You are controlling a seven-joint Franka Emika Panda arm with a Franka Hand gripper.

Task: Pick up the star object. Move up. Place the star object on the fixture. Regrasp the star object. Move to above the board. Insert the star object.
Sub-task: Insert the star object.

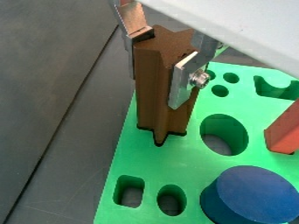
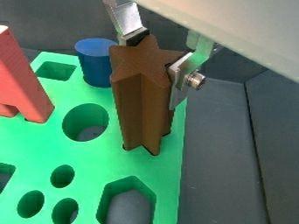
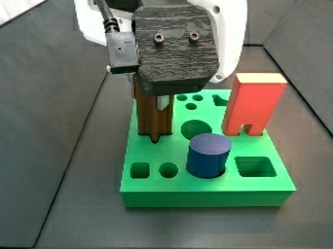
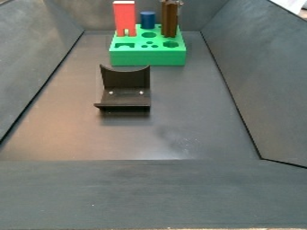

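Spreading flat and matte through the middle, a dark grey table (image 4: 180, 153), catching a faint pale sheen near its centre. Rising at a slant on either side, dark grey side walls (image 4: 30, 81), meeting a back wall (image 4: 72, 18) of the same colour. Running across the near edge, a darker ledge (image 4: 144, 193). Showing past the enclosure's rim, a pale strip (image 3: 26, 8).
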